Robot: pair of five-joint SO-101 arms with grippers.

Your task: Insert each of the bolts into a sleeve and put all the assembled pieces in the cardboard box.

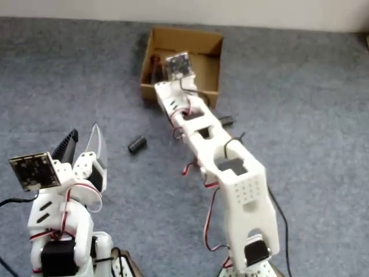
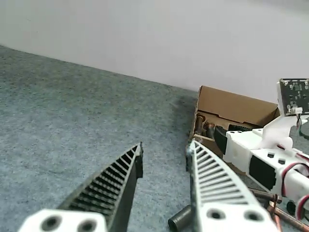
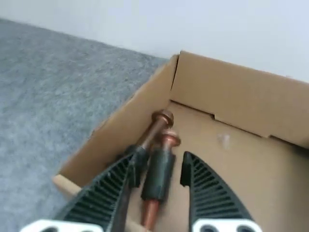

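The cardboard box (image 1: pixel 202 43) stands at the far middle of the carpet. My right gripper (image 3: pixel 159 157) hangs open inside the box (image 3: pixel 231 96), and it appears in the high view as well (image 1: pixel 157 68). One copper bolt in a black sleeve (image 3: pixel 158 179) lies on the box floor between its fingers. A second assembled piece (image 3: pixel 147 137) rests beside it along the box wall. A loose black sleeve (image 1: pixel 136 144) lies on the carpet in front of the box. My left gripper (image 1: pixel 86 144) is open near the front left, short of that sleeve (image 2: pixel 181 223).
A small dark piece (image 1: pixel 226 121) lies on the carpet beside the right arm (image 1: pixel 230 167), which stretches from the front right to the box. Copper-coloured rods (image 2: pixel 277 208) lie under that arm. Grey carpet (image 1: pixel 63 75) is open at the left.
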